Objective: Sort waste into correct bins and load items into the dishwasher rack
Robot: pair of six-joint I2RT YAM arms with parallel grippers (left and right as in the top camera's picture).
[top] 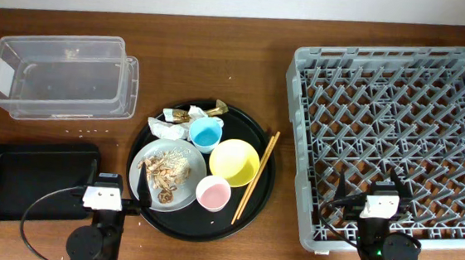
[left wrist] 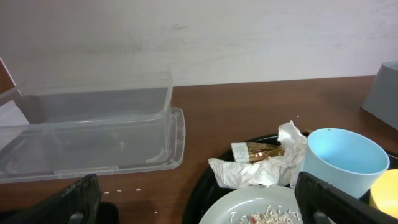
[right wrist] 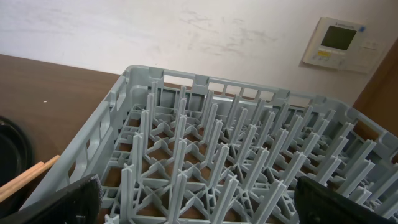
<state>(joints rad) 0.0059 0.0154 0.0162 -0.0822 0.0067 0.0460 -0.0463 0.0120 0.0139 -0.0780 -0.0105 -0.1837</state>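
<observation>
Sorting not begun: left gripper and right gripper released, empty. Likely next: grasp napkin just ahead of left gripper.

Brown wood table w/ clear plastic tub, flat black rectangle tray, big round black tray & big grey plastic rack.

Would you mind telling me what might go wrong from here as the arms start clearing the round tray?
The scraps lie loose on the plate, hemmed by the pink cup and bowl; lifting it tilted could spill them.
The chopsticks are thin and poke past the round tray's rim; a nudge might roll them off.
The napkin presses against the blue cup, so grabbing one may drag the other.
</observation>
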